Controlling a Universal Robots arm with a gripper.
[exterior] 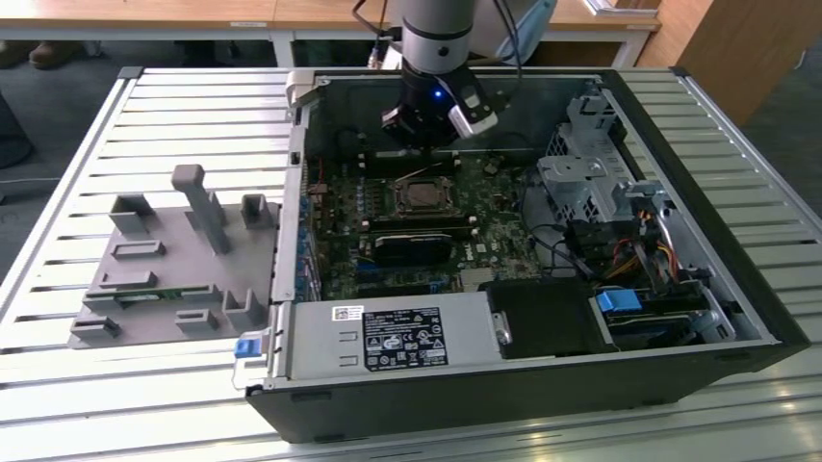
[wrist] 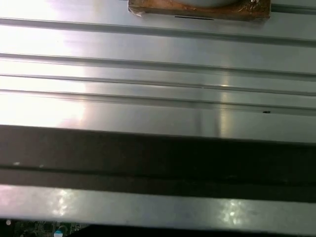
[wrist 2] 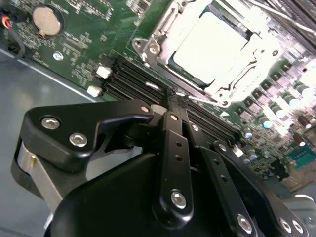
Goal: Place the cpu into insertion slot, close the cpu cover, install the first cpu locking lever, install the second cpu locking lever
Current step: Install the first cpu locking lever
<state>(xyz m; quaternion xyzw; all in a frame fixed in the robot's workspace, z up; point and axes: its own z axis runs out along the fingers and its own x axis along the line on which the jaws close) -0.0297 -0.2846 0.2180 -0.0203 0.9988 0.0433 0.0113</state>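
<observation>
Gripper [wrist 2: 170, 101] hangs above the motherboard [exterior: 385, 226], just beside the insertion slot [exterior: 422, 196]; its black fingers [wrist 2: 173, 143] look pressed together, holding nothing I can see. One cpu [wrist 2: 212, 47] sits seated in the slot, one cpu cover [wrist 2: 163, 29] frames it, apparently down. I judge the lever stage in hand; I cannot make out either lever's state. Next contact calls for a fine approach beside the socket. One gripper, one socket.
</observation>
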